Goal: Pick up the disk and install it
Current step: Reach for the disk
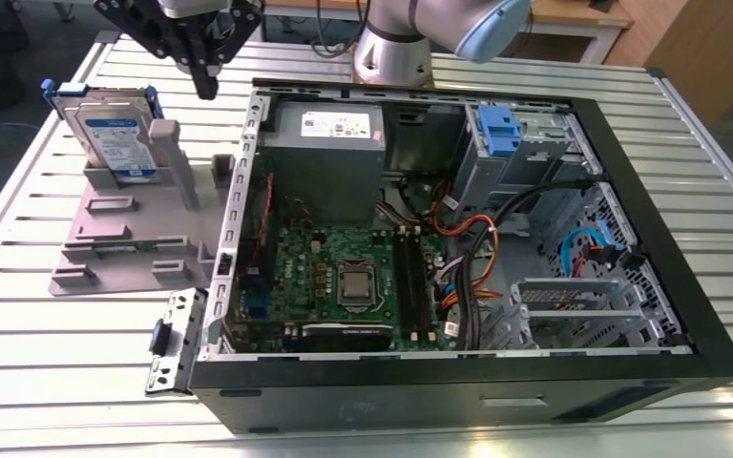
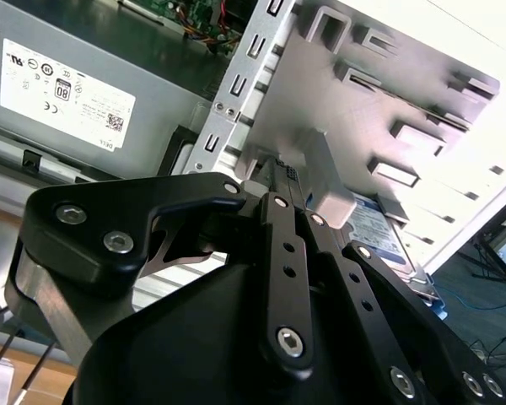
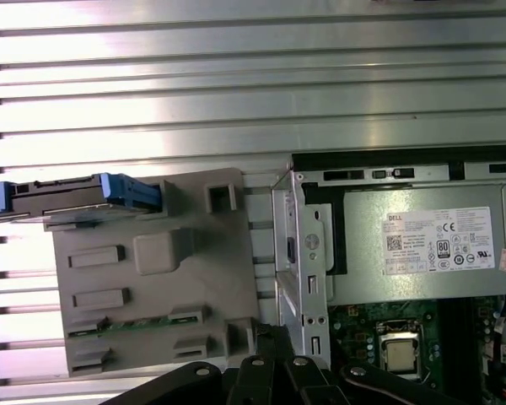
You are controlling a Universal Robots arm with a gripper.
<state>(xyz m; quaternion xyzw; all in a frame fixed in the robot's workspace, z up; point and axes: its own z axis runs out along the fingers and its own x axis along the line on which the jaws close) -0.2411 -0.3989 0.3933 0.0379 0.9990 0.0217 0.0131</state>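
Exterior view's left: seeing disk (image 1: 112, 138) upright in grey stand (image 1: 131, 250) beside the case (image 1: 469, 393). Tool (image 1: 207, 88) nearby above, pinched narrow, holding nothing. Guessing heavy, stiff, knock-sensitive; would grab across its blue-framed sides.

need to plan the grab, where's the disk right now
The disk stands on edge in the grey stand at the exterior view's left, just outside the open computer case; the gripper hangs above the stand.
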